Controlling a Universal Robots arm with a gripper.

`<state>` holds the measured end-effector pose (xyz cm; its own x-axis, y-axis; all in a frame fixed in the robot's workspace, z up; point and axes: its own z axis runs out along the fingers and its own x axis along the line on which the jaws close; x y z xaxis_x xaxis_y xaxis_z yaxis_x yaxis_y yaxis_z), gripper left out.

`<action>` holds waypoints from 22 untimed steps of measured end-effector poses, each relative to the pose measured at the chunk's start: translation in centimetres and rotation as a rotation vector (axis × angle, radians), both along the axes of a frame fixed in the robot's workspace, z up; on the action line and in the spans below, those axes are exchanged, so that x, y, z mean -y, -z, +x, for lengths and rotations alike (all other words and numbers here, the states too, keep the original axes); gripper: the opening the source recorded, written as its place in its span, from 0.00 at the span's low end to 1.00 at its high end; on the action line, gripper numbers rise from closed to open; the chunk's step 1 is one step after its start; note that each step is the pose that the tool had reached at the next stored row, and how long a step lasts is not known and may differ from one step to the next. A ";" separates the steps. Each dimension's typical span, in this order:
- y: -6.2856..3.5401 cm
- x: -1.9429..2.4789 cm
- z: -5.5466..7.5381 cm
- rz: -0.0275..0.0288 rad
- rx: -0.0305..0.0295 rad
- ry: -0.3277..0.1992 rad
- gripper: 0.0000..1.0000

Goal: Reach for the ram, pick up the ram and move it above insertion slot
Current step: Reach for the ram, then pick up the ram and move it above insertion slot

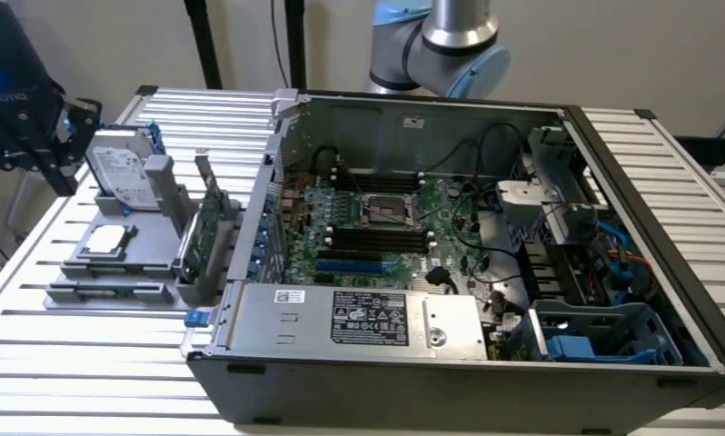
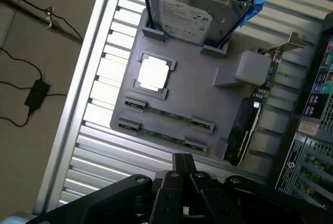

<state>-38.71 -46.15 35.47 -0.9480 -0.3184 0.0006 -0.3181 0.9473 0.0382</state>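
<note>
Two ram sticks stand on edge in the grey holder (image 2: 208, 99): one thin green ram (image 2: 166, 114) and a second ram (image 2: 161, 135) beside it, each clipped at both ends. My gripper (image 2: 184, 157) hovers above the holder's near edge, well above the sticks, with its fingertips pressed together and nothing between them. In the exterior view the black gripper (image 1: 29, 136) hangs high at that view's left, above and beside the holder (image 1: 108, 272). The black memory slots (image 1: 375, 238) lie on the motherboard inside the open computer case (image 1: 460, 363).
On the same holder stand a hard drive (image 2: 192, 16) in a blue frame, a square processor (image 2: 152, 73) and a green expansion card (image 2: 247, 125) with a metal bracket. The ribbed aluminium table (image 1: 84, 363) carries everything. Cables (image 2: 31, 94) lie on the floor past the table's edge.
</note>
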 end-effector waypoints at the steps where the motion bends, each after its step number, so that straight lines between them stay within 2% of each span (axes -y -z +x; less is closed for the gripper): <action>1: 0.02 0.00 0.0 0.0000 0.0000 -0.019 0.11; 22: 0.34 0.00 0.0 -0.0001 0.0020 -0.400 0.11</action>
<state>-38.71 -46.16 35.13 -0.7491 -0.6625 -0.0011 -0.6621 0.7485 0.0370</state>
